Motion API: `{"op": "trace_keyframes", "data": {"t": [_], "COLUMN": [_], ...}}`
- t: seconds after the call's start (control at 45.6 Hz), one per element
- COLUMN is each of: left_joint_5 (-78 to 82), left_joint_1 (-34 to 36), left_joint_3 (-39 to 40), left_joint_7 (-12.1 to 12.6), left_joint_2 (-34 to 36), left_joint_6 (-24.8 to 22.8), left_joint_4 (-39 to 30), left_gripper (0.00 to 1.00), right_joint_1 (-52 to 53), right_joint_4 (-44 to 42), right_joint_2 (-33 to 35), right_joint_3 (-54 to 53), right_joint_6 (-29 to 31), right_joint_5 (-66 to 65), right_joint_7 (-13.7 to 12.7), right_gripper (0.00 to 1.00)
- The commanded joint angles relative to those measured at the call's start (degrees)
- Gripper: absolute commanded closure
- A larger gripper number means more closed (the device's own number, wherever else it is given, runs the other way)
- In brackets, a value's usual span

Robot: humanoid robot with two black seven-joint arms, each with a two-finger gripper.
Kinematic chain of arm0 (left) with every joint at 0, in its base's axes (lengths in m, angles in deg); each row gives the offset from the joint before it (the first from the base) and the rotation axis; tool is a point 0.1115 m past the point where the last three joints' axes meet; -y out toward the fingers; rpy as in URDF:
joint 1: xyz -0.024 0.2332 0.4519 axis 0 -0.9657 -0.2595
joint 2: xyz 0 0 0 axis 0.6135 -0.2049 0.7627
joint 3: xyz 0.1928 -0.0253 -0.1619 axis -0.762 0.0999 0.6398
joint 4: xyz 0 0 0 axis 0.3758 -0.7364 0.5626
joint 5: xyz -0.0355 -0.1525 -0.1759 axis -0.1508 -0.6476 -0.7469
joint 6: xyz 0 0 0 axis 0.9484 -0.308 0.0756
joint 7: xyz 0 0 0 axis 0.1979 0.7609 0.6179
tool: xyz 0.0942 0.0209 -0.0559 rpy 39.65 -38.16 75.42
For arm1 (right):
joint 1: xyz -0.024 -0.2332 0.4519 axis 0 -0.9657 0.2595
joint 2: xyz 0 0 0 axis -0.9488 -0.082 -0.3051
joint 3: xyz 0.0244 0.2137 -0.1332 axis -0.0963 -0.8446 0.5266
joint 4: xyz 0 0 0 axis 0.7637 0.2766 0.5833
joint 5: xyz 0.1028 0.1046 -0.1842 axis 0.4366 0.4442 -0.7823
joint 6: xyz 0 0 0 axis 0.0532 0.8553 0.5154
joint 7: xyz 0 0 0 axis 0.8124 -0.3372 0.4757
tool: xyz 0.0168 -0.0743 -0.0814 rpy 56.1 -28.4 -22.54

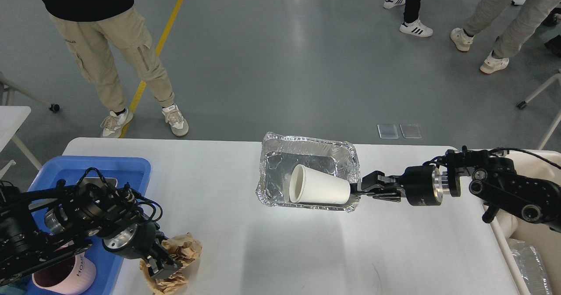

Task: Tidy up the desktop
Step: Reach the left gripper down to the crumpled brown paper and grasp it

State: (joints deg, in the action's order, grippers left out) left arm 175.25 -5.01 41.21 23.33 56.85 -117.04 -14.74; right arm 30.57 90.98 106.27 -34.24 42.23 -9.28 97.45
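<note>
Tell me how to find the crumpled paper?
Start at the white desktop and go to its near left edge, beside the blue tray. The crumpled brown paper lies there under the left gripper. It is the only brown, wrinkly thing; the paper cup is smooth and white.

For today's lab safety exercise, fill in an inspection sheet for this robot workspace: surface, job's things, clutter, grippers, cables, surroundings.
Surface: white desktop, mostly bare.
Job's things: foil tray with a white paper cup lying on its side in it; crumpled brown paper at the near left.
Clutter: blue tray at the left edge; pink mug in it.
Grippers: right gripper shut on the foil tray's right rim; left gripper down on the crumpled brown paper, finger state unclear.
Cables: black cable loops on the left wrist, another along the right arm.
Surroundings: grey floor, yellow line, several people standing beyond the table.
</note>
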Motion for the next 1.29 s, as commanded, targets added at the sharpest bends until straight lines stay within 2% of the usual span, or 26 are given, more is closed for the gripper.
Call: {"op": "trace_keyframes", "data": {"t": [0.0, 0.022, 0.044, 0.175, 0.373, 0.724, 0.921, 1.031, 1.118, 1.272], "left_joint_5": [0.38, 0.38, 0.46, 1.08, 3.98, 3.63, 0.9, -1.2, -4.8, -14.37], "left_joint_1": [-0.04, 0.05, -0.04, -0.22, -0.04, 3.91, 3.65, 3.04, 3.04, 2.95], "left_joint_3": [-1.14, -1.75, -2.71, -4.13, -6.24, -4.92, 0.08, 1.84, 1.93, 2.11], "left_joint_7": [-0.99, -1.08, -1.34, -4.24, -6.79, -7.59, -8.46, -9.96, -10.13, -10.31], "left_joint_2": [1.16, 1.6, 2.48, 3.63, 5.56, 5.83, 11.18, 16.01, 20.14, 26.12], "left_joint_6": [0.34, 0.34, 0.34, 0.69, 1.39, 3.68, 4.12, 6.66, 8.95, 15.63], "left_joint_4": [0.76, 0.85, 0.76, 0.76, 0.85, 1.37, 0.32, -0.64, -1.17, -1.35], "left_gripper": [0.77, 0.8, 0.87, 1.0, 1.0, 1.0, 1.0, 1.0, 1.0, 1.0], "right_joint_1": [0.05, 0.05, 0.05, 0.05, 0.05, -0.74, -0.83, -0.74, -0.56, -0.39], "right_joint_4": [0.04, 0.04, 0.04, 0.04, 0.04, -0.04, -0.13, -0.22, -0.22, -0.13], "right_joint_2": [-0.01, -0.01, -0.01, -0.01, 0.51, 0.34, 0.43, 0.43, 0.34, 0.34], "right_joint_3": [0.0, 0.0, 0.0, 0.0, 0.0, 0.43, 0.43, 0.52, 0.52, 0.61], "right_joint_6": [0.0, 0.0, 0.0, -0.09, -0.17, -1.05, -1.05, -1.05, -1.05, -1.05], "right_joint_5": [-0.01, -0.01, -0.01, -0.01, -0.01, -0.01, -0.09, -0.09, -0.09, -0.09], "right_joint_7": [0.0, 0.0, 0.0, 0.0, 0.0, 0.0, 0.0, 0.0, 0.0, 0.0], "right_gripper": [1.0, 1.0, 1.0, 1.0, 1.0, 1.0, 1.0, 1.0, 1.0, 1.0]}}
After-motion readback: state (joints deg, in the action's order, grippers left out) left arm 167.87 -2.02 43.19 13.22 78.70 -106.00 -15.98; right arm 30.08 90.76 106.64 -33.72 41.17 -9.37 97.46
